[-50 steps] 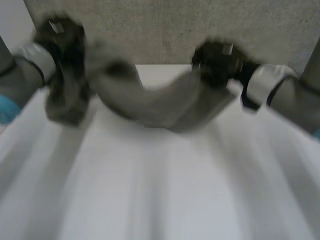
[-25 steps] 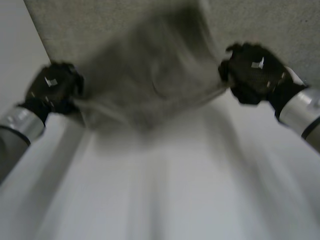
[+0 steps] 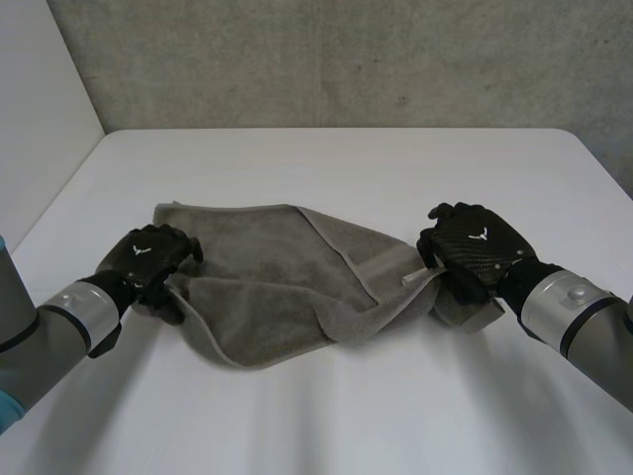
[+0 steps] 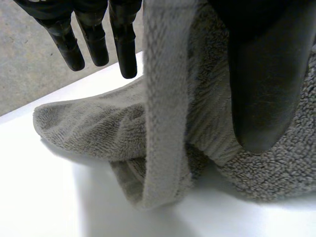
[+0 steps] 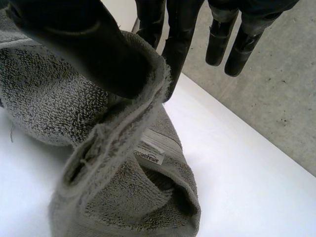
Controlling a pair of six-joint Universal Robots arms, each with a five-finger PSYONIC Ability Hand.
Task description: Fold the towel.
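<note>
Towel [image 3: 287, 287] rumpled, left hand [image 3: 148, 257] pinching one end between fingers [image 4: 123, 39] and thumb, right hand [image 3: 475, 252] the other.

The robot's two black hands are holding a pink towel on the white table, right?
Not pink: the towel is grey, as the head view shows. The left hand and right hand do hold it on the white table.

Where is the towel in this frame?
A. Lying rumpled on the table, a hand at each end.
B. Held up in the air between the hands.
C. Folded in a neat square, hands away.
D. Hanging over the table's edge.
A: the towel lies rumpled on the table, the left hand and right hand gripping opposite ends.
</note>
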